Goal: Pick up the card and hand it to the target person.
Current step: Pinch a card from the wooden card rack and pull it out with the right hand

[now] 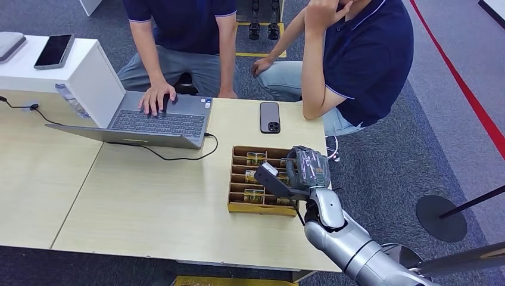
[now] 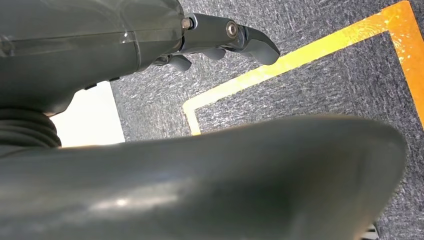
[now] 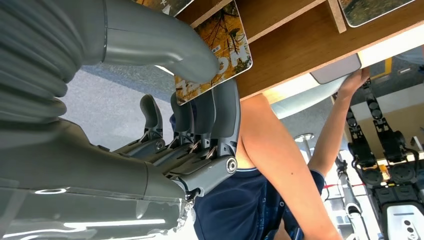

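**Card in the fingers, not yet out of the tray**

From where I stand, the right robot hand [image 1: 306,170] is at the far-right corner of the slotted cardboard tray [image 1: 238,205] on the bench [image 1: 149,202]. Close up from its wrist, the thick thumb [image 3: 165,50] lies on one face of an orange-patterned card [image 3: 220,42] and the dark fingers [image 3: 220,107] stand against its other face, so I judge the card is pinched between them. The card still sits at the tray's wooden dividers, touching or just beside one; I cannot tell whether it has been lifted free at all. More cards of the same kind rest in the neighbouring slots.

The left robot hand [image 2: 220,37] hangs by the robot's side over grey carpet with yellow tape lines. Its fingers look loosely extended with nothing in them.

So the reaching and grasping look done, or very nearly. Left to do, as I read it: draw the card up out of its slot, carry it across, and offer it. Two people in dark blue shirts sit at the far edge of the bench, one with a hand on a laptop [image 1: 158,122], the other [image 1: 357,59] just beyond the tray with a black phone [image 1: 269,117] lying in front. Which one is the target I cannot say. Neither is holding out a hand to receive anything yet.
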You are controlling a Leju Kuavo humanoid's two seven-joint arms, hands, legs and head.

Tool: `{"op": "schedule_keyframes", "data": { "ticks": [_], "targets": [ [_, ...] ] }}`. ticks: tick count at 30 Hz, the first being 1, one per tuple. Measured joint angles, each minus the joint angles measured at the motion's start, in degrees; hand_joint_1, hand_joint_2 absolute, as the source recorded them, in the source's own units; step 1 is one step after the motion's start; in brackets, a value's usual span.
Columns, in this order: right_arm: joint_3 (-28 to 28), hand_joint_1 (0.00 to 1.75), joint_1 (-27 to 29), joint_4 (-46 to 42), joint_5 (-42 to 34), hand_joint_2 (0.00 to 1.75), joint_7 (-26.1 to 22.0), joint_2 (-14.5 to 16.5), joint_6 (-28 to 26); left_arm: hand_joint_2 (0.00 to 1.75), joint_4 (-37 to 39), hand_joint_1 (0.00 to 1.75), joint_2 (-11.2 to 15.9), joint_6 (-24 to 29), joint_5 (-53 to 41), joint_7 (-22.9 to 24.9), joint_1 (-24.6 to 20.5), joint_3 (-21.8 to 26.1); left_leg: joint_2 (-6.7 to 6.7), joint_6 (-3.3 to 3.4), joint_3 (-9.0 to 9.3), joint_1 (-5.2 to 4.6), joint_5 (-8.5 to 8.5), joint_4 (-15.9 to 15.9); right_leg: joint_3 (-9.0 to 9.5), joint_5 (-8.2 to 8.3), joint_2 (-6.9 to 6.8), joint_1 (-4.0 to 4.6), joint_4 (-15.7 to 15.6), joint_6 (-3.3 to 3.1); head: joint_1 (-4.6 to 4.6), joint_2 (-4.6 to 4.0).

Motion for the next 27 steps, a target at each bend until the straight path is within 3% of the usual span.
{"op": "schedule_keyframes", "data": {
  "ticks": [4,11,14,16,19,21,23,27],
  "targets": [
    [0.0,1.28,0.0,0.2,0.0,1.75,0.0,0.0,0.0,0.00,0.0,0.00,0.0,0.0,0.0,0.0,0.0,-0.1,0.00,0.00,0.00,0.00,0.00,0.0,0.00,0.00,0.00,0.00,0.0,0.00,0.00,0.00],
    [0.0,1.03,-0.1,0.2,0.1,1.75,0.1,0.0,0.6,0.00,0.0,0.00,0.0,-0.1,-0.1,0.0,0.0,-0.7,0.05,0.00,0.03,0.00,0.00,0.0,0.01,0.01,0.03,0.00,0.0,-0.01,0.00,0.00],
    [0.0,1.00,-0.2,0.3,0.2,1.75,0.3,0.0,1.1,0.00,0.0,0.00,0.0,-0.1,-0.1,0.0,0.0,-0.9,0.06,0.00,0.04,0.00,0.00,0.0,0.01,0.01,0.04,0.00,0.0,-0.02,0.00,0.00],
    [0.0,1.10,-0.2,0.3,0.3,1.75,0.4,0.0,1.4,0.00,0.0,0.00,0.0,-0.1,-0.1,0.0,0.0,-0.9,0.06,0.00,0.04,0.00,0.00,0.0,0.02,0.02,0.04,0.00,0.0,-0.02,0.00,0.00],
    [0.1,1.53,-0.2,0.4,0.3,1.75,0.5,0.0,1.7,0.00,0.0,0.00,0.0,-0.1,-0.1,0.1,0.0,-0.9,0.06,0.00,0.04,0.00,0.00,0.0,0.01,0.02,0.04,0.01,0.0,-0.02,0.00,0.00],
    [0.2,1.71,-0.2,0.5,0.3,1.75,0.5,0.0,1.9,0.87,0.0,0.00,0.0,-0.1,-0.1,0.0,0.0,-0.9,0.06,0.00,0.04,0.00,0.00,0.0,0.01,0.02,0.04,0.01,0.0,-0.02,0.00,0.00],
    [0.2,1.75,-0.2,0.6,0.3,1.75,0.5,0.0,1.9,1.75,0.0,0.00,0.0,-0.4,-0.1,0.0,0.0,-0.9,0.06,0.00,0.04,0.00,0.00,0.0,0.01,0.02,0.04,0.01,0.0,-0.02,0.00,0.00],
    [0.2,1.75,-0.2,0.8,0.3,1.75,0.5,0.0,1.9,1.75,0.0,0.00,0.0,-1.6,-0.4,-0.3,-0.1,-1.0,0.06,0.00,0.03,0.00,0.00,0.0,0.01,0.02,0.04,0.01,0.0,-0.02,0.01,0.00]
  ]
}}
